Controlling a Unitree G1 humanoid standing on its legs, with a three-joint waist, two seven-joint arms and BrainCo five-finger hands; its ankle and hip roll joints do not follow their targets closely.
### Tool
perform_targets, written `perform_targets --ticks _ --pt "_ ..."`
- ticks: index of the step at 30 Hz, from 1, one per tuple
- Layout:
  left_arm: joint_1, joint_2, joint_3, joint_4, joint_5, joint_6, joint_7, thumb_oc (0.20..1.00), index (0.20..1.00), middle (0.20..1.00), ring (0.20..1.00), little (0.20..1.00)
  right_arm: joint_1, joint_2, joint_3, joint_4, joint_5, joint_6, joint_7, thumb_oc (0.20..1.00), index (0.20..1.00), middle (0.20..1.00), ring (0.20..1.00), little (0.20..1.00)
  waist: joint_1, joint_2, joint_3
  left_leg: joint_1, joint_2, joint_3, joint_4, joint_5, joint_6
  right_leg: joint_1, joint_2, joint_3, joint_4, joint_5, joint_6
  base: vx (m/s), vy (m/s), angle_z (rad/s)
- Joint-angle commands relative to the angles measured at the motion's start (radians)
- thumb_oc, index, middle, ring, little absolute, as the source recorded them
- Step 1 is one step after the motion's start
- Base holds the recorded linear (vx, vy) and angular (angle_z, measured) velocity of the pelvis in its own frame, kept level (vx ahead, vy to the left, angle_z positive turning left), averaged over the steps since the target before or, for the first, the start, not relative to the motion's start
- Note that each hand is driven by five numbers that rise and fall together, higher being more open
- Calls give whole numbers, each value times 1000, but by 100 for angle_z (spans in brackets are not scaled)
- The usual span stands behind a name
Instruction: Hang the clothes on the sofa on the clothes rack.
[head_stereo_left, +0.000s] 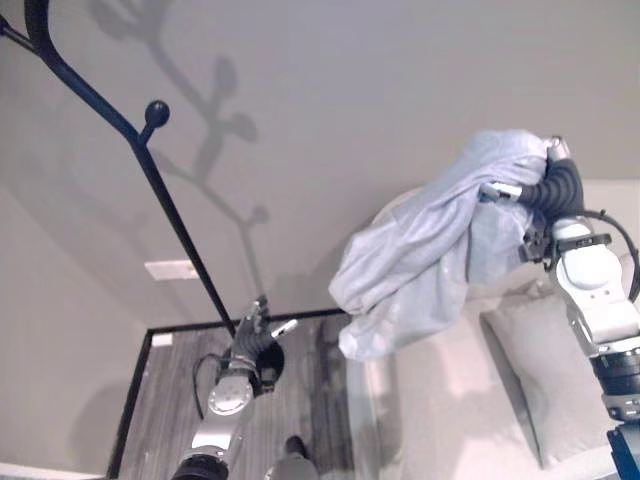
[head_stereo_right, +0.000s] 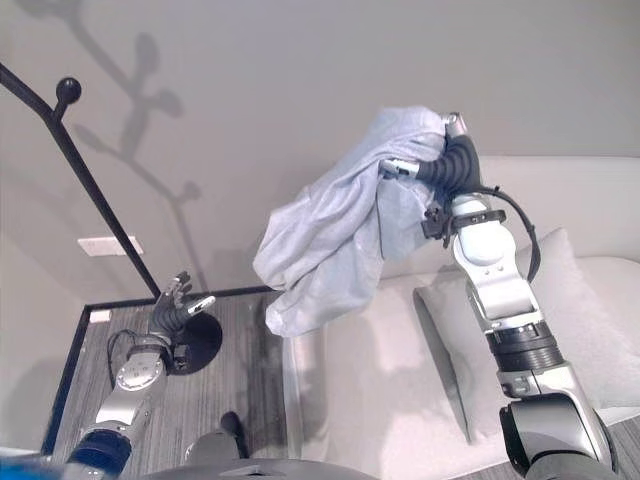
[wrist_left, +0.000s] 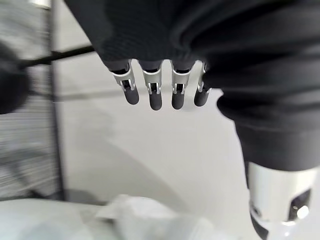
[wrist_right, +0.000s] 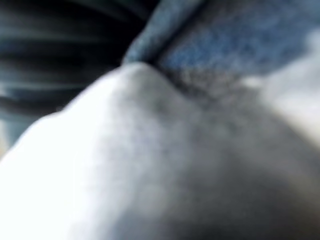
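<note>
A pale grey-blue garment (head_stereo_left: 420, 255) hangs bunched in the air above the sofa's (head_stereo_right: 380, 400) left end, its cloth (wrist_right: 165, 165) close against the right wrist camera. My right hand (head_stereo_left: 545, 180) is raised high with its fingers curled into the top of the cloth. The black clothes rack (head_stereo_left: 150, 170) stands at the left, its pole slanting up to a ball-tipped hook (head_stereo_left: 157, 112). My left hand (head_stereo_right: 178, 300) hovers low near the rack's round base (head_stereo_right: 200, 340), fingers (wrist_left: 155, 95) straight and holding nothing.
A white sofa cushion (head_stereo_right: 560, 330) lies under my right arm. A grey wall (head_stereo_left: 350, 80) stands behind the rack and sofa. Striped grey wooden floor (head_stereo_left: 180, 390) lies around the rack's base, edged by a black baseboard (head_stereo_left: 130, 400).
</note>
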Motion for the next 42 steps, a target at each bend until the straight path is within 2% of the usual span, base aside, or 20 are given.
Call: perform_targets --ticks 1,6,13,17,20,23,25,30,42 --pt "-54 30 -68 -38 122 -100 55 1000 1000 1000 1000 1000 -142 -86 15 1 60 -83 -65 200 200 200 200 200 -1 0 -79 39 122 -26 -86 100 -138 8 -66 -21 -8 7 13 -15 21 -9" --pt "-140 63 -115 -32 227 -125 132 1000 1000 1000 1000 1000 -412 -217 148 126 158 -91 -77 200 200 200 200 200 -22 -19 -116 66 125 0 -88 101 -143 12 -75 -14 0 13 17 -28 19 -8" --pt "-227 35 -169 -31 198 -134 136 1000 1000 1000 1000 1000 -620 -236 269 242 209 -88 -91 200 200 200 200 200 -44 -18 -131 79 128 16 -95 108 -147 7 -78 -7 9 17 19 -25 7 -11" --pt "-299 -9 -256 -30 183 -140 117 1000 1000 1000 1000 1000 -775 -186 348 340 228 -81 -104 200 200 200 200 200 -61 -20 -144 86 128 21 -105 115 -148 4 -77 -3 12 22 18 -16 -5 -1" --pt "-344 -36 -289 -8 203 -134 134 1000 1000 1000 1000 1000 -813 -150 369 373 255 -85 -107 200 200 200 200 200 -70 -18 -147 88 128 23 -108 117 -149 1 -77 1 14 22 17 -10 -2 -3" --pt "-421 -78 -363 71 252 -120 153 1000 1000 1000 1000 1000 -843 -91 387 378 301 -92 -104 200 200 200 200 200 -89 -15 -152 90 130 29 -111 119 -149 -4 -78 4 18 23 17 -19 -7 -5" --pt "-487 -125 -425 154 243 -102 144 1000 1000 1000 1000 1000 -856 -33 401 369 324 -93 -107 200 200 200 200 200 -105 -10 -158 93 130 35 -114 122 -149 -8 -78 6 22 23 17 -9 -4 -2" --pt "-573 -203 -517 293 238 -85 124 1000 1000 1000 1000 1000 -886 39 424 362 357 -104 -104 200 200 200 200 200 -128 -3 -160 93 130 41 -120 127 -148 -17 -80 10 26 26 17 -2 -1 -1" --pt "-603 -311 -585 391 132 -76 98 1000 1000 1000 1000 1000 -868 85 437 293 402 -116 -102 200 200 200 200 200 -154 4 -156 95 126 56 -122 122 -142 -28 -86 16 29 31 20 1 -2 -3"
